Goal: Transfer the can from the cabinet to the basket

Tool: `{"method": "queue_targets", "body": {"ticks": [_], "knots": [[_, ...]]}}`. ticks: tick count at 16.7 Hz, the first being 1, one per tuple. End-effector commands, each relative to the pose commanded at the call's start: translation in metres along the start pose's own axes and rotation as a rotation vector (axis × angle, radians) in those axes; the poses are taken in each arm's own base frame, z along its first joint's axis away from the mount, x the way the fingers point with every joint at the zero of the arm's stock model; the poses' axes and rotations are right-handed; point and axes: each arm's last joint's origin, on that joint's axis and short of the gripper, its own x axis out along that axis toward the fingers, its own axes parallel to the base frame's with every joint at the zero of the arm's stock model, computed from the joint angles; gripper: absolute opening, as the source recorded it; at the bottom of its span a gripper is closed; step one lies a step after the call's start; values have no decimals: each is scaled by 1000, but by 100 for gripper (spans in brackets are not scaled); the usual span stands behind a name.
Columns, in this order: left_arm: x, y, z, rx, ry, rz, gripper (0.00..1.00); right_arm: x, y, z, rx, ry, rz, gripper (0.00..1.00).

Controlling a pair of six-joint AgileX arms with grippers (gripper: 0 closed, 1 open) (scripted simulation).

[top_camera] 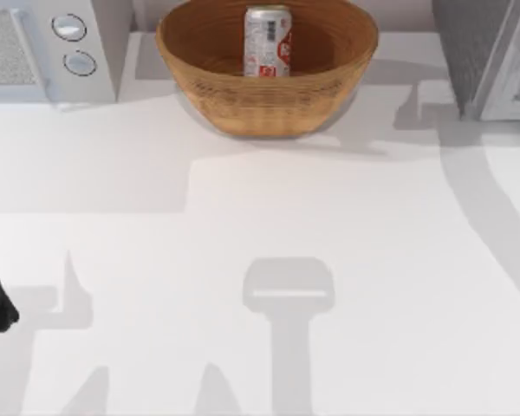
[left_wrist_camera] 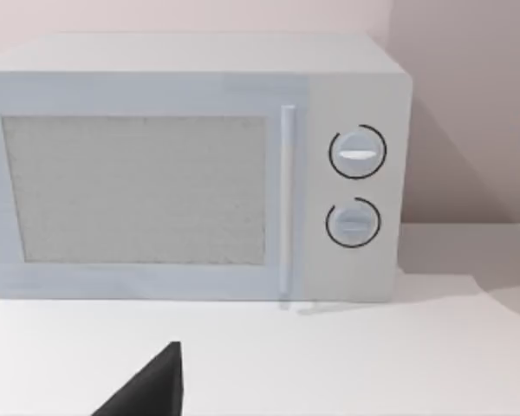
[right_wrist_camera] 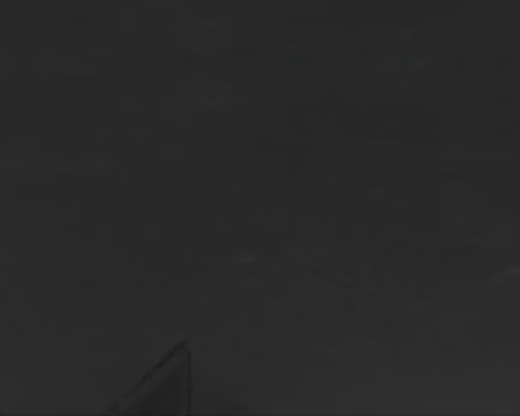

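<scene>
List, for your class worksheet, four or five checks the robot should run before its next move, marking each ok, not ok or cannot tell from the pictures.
1. Can inside the basket: ok, it stands upright there.
2. Basket upright on the table, between the microwave and the cabinet: ok.
3. Cabinet door shut: cannot tell, only its corner is in frame.
4. Left gripper clear of the microwave: ok, parked at the table's left edge, facing it from a distance.
5. Right wrist view usable: not ok, it is dark.
</scene>
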Motion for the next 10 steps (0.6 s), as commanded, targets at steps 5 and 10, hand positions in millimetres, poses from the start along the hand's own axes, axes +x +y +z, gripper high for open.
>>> {"method": "queue_targets", "body": {"ticks": [5,10], "knots": [[0,0,0,0,0,0,100,-49,-31,-63,-9,29,6,100],[0,0,0,0,0,0,100,-100,-56,-161,-8,45,12,100]]}}
